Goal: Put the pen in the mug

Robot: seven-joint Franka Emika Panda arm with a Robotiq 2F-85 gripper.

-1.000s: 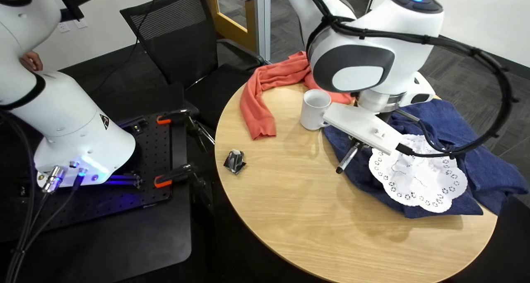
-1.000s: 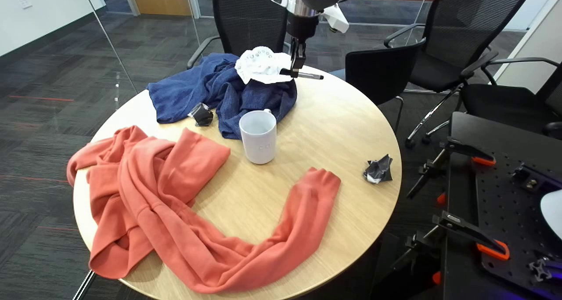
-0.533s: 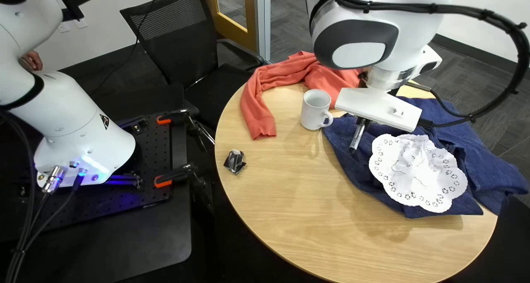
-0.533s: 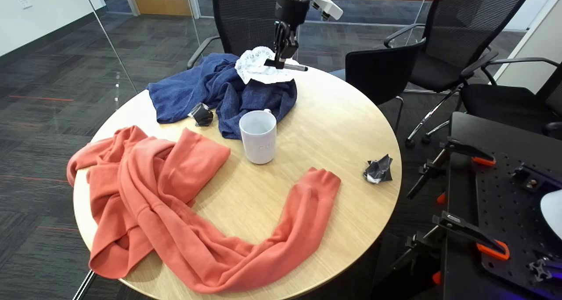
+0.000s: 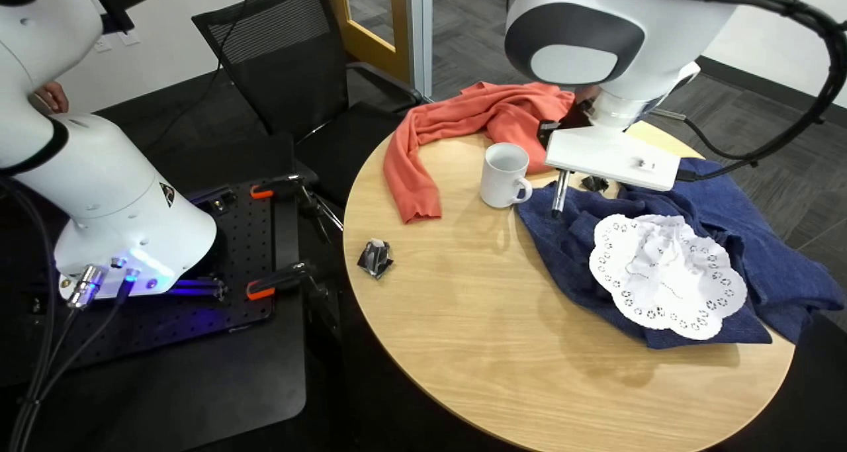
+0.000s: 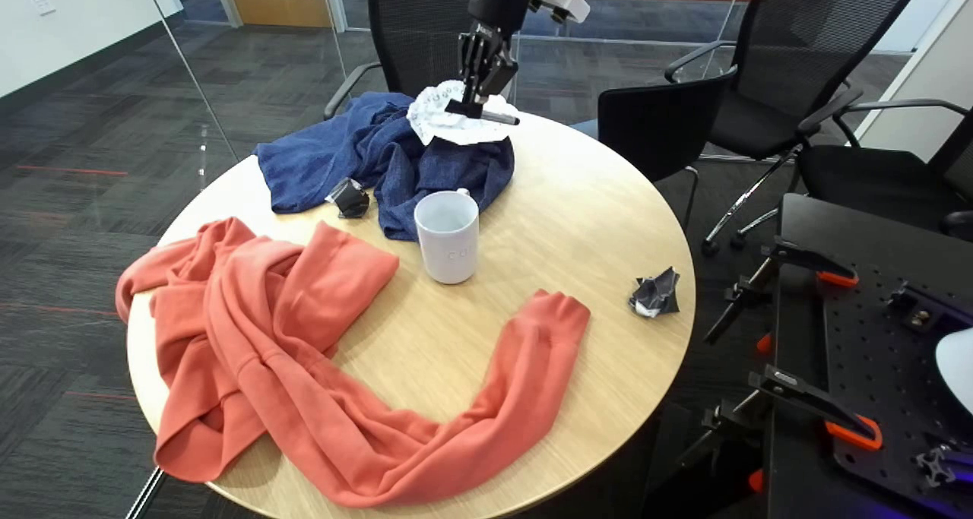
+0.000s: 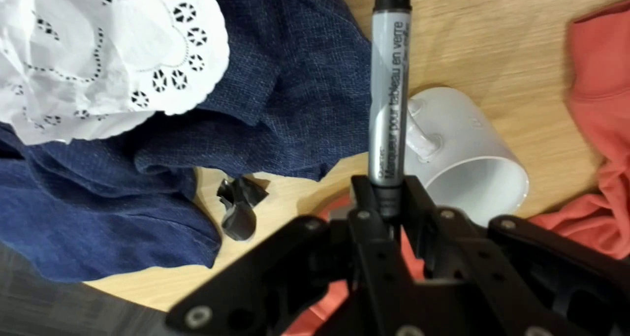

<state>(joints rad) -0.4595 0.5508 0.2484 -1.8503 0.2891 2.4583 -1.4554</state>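
Observation:
My gripper (image 7: 388,192) is shut on the pen (image 7: 390,95), a slim marker with a silver-white middle and black ends. It grips the pen near one black end, and the rest sticks out past the fingers. In the exterior views the pen (image 5: 561,194) (image 6: 500,118) is held in the air above the blue cloth. It lies nearly level in an exterior view, its free end slightly lower. The white mug (image 5: 503,177) (image 6: 448,245) stands upright on the table, apart from the gripper. In the wrist view the mug (image 7: 450,124) shows right of the pen, its handle partly behind the pen.
A blue denim cloth (image 5: 721,204) with a white lacy doily (image 5: 668,280) on it lies beside the mug. An orange sweater (image 6: 296,352) curves round the mug's other side. Small black crumpled objects (image 6: 350,198) (image 6: 655,292) lie on the round wooden table (image 5: 463,319).
My gripper has carried the pen left and slightly up in an exterior view, tilting as it went. The mug's handle and a black object came into sight. The mug has not moved.

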